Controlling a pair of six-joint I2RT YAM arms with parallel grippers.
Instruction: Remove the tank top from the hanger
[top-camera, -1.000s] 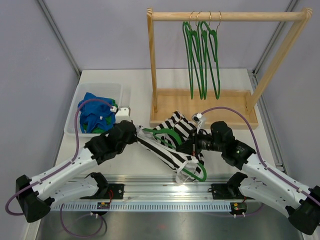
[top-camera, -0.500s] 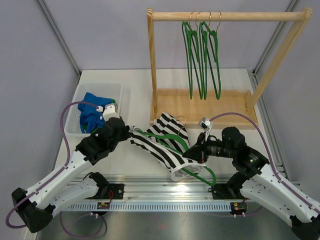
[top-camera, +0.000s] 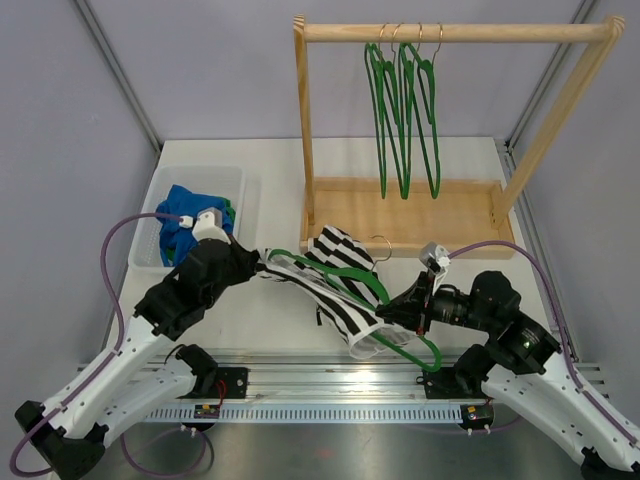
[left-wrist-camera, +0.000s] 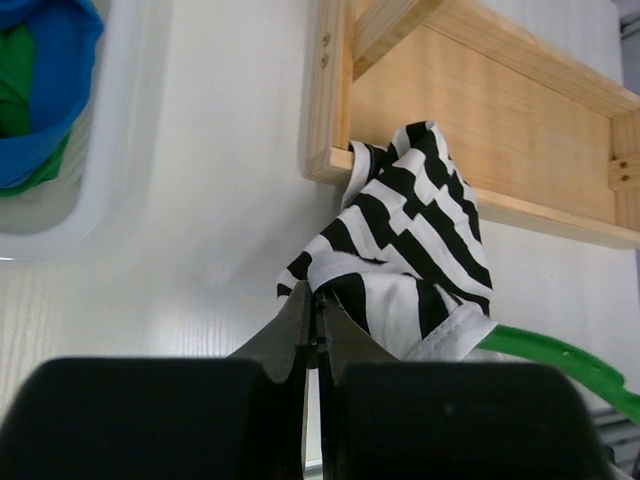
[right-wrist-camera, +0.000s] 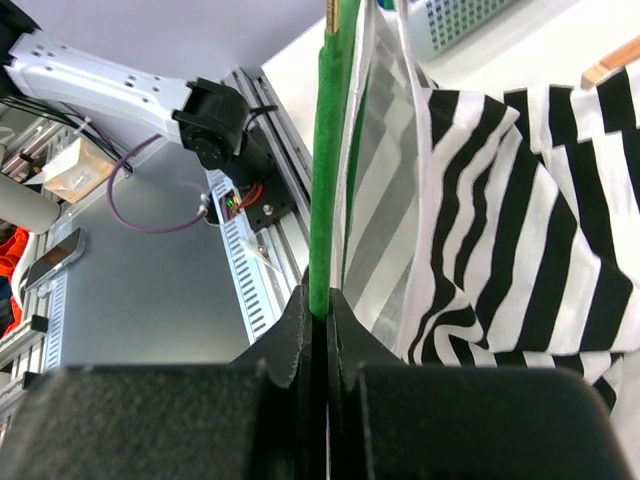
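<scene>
A black-and-white striped tank top (top-camera: 335, 280) is stretched across the table's middle, still partly on a green hanger (top-camera: 350, 272). My left gripper (top-camera: 262, 262) is shut on the tank top's left end; in the left wrist view the cloth (left-wrist-camera: 400, 240) bunches at the closed fingertips (left-wrist-camera: 318, 298). My right gripper (top-camera: 395, 312) is shut on the green hanger's bar (right-wrist-camera: 328, 150), with the striped cloth (right-wrist-camera: 520, 230) hanging beside it. The hanger's hook (top-camera: 380, 240) lies near the wooden rack base.
A wooden rack (top-camera: 450, 32) holds several green hangers (top-camera: 405, 110) at the back, its base tray (top-camera: 440, 210) behind the cloth. A clear bin (top-camera: 170, 185) with blue and green clothes (top-camera: 185, 225) stands at the left. A metal rail (top-camera: 330, 385) runs along the near edge.
My left gripper has stayed nearly in place with the tank top. My right gripper has pulled the hanger right and toward the near edge, stretching the cloth.
</scene>
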